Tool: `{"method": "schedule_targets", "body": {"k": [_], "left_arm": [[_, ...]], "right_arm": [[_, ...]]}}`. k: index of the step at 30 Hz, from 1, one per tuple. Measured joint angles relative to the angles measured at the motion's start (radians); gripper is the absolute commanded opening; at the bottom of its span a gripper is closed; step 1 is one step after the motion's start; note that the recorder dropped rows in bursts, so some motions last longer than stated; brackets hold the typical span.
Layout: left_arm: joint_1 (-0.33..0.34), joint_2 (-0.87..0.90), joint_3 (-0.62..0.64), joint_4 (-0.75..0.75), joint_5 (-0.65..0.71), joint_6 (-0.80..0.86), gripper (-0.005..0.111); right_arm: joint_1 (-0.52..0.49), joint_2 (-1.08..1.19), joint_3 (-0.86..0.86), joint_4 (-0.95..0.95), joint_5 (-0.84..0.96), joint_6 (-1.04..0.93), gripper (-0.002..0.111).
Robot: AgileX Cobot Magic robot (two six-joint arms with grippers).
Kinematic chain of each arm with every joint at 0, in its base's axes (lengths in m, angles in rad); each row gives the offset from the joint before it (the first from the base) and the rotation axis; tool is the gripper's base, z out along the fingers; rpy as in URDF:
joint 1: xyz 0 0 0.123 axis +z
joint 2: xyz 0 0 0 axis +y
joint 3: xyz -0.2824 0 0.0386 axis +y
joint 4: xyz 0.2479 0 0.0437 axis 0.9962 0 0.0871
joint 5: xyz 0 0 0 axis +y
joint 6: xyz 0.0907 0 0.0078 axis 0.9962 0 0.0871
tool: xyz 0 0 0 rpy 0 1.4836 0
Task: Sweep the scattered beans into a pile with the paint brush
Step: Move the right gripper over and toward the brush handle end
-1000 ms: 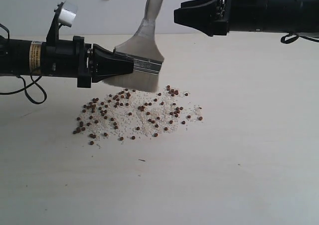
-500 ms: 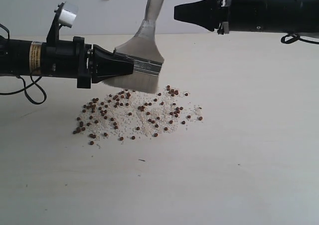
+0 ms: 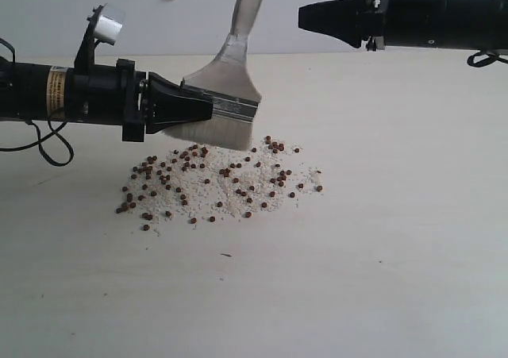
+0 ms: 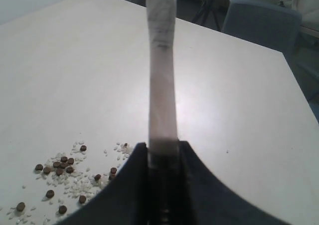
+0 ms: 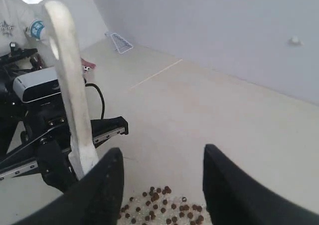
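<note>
Bare worktop (image 3: 397, 247) lies open in front of and to the right of the beans (image 3: 218, 179) in the exterior view, and I could pass a tool through there. Along the scatter's far-left edge the left tool (image 3: 208, 105), clamped on the paint brush (image 3: 232, 88), bars the way, its arm stretching off to the left and the handle (image 3: 248, 9) rising out of frame. The right tool (image 3: 305, 14) hangs high, jaws apart, well right of the handle, with free air beneath it.

Your pale table (image 3: 397, 279), beans on top
You see the beans (image 3: 208, 181) scattered through white grains (image 3: 228, 201); one dark speck (image 3: 226, 255) near the beans.
</note>
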Motion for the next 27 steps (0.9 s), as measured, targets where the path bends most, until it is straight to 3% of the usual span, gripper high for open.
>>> {"method": "schedule_targets", "body": {"k": [12, 27], "left_arm": [[0.0, 0.026, -0.016, -0.008, 0.0, 0.031, 0.0], [0.0, 0.091, -0.087, 0.053, 0.0, -0.034, 0.0]], "right_arm": [[0.106, 0.0, 0.0, 0.016, 0.0, -0.114, 0.047], [0.109, 0.0, 0.0, 0.019, 0.002, -0.16, 0.047]]}}
